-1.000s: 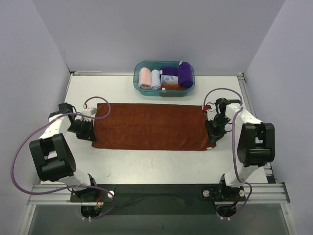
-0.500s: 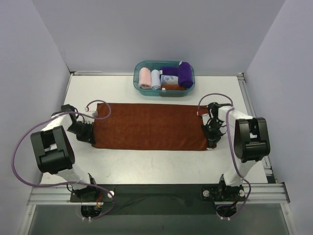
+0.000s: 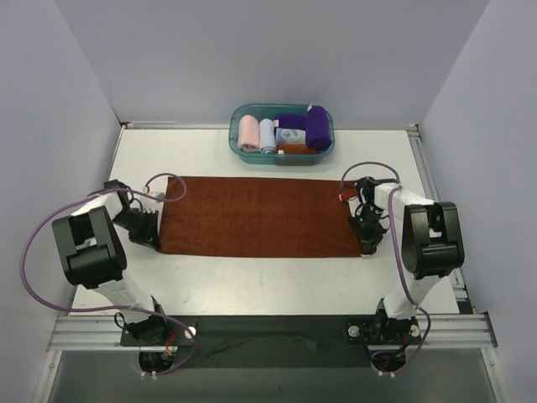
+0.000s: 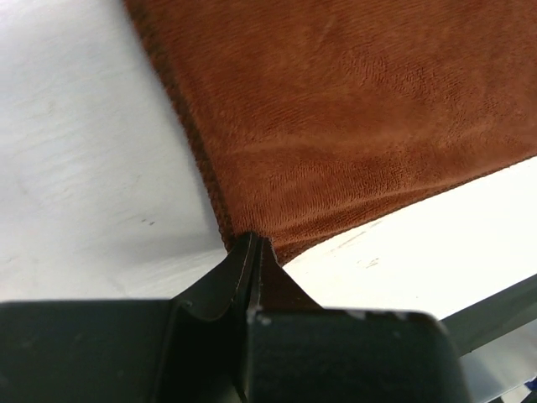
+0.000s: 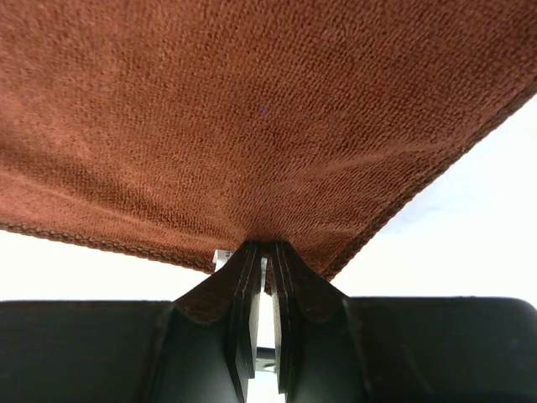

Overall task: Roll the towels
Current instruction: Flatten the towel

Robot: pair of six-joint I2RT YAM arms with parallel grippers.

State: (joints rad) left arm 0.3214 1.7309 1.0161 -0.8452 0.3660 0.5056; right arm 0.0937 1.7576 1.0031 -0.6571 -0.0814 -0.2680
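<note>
Several towels show from above: the rust-brown towel lies flat on the table, and the purple towel sits in the basket. The left wrist view shows the left gripper pinched tight on the brown towel's near corner. In the right wrist view, the right gripper clamps the opposite corner, jaws barely apart.

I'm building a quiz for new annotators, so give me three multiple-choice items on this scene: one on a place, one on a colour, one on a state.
1. Where is the purple towel? A in the teal basket; B on the floor; C on the wall.
2. What colour is the flat towel? A pink; B rust-brown; C white.
3. The right gripper is: A wide open; B shut on the flat towel; C out of view.
Key: A, it sits in the basket; B, the top view shows rust-brown; B, its fingers pinch the towel's corner.
</note>
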